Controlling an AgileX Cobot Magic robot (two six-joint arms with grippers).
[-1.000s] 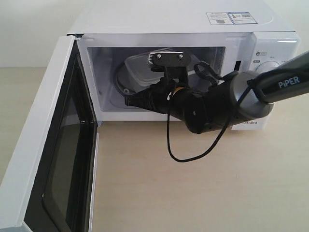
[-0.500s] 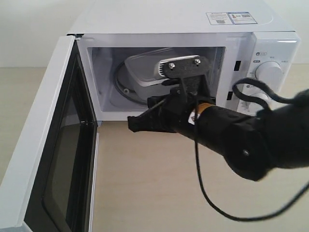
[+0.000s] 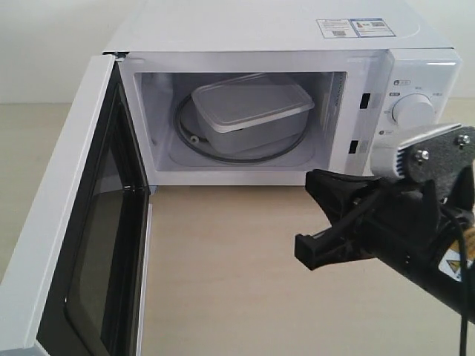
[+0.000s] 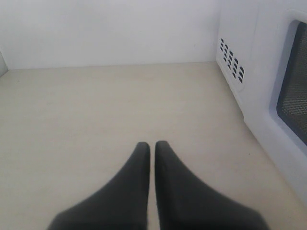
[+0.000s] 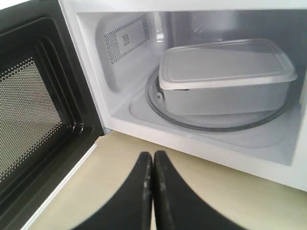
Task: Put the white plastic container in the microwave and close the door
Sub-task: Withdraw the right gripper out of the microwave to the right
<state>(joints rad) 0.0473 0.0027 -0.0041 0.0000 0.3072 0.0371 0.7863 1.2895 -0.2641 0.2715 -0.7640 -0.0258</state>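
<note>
The white plastic container (image 3: 249,111) is sitting, lid on, upon the glass turntable (image 5: 216,125) inside the microwave (image 3: 223,30), whose door (image 3: 67,222) is standing wide open. The right gripper (image 5: 152,155) is hovering just outside the microwave's opening, jaws pressed together on nothing. The left gripper (image 4: 152,143) is hovering beside the microwave's vented side, jaws nearly touching, empty.

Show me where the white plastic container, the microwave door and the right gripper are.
white plastic container (image 3: 249,102), exterior view, middle of its lid.
door (image 3: 100,245), exterior view, its dark window.
right gripper (image 5: 153,156), right wrist view, between its closed fingertips.
</note>
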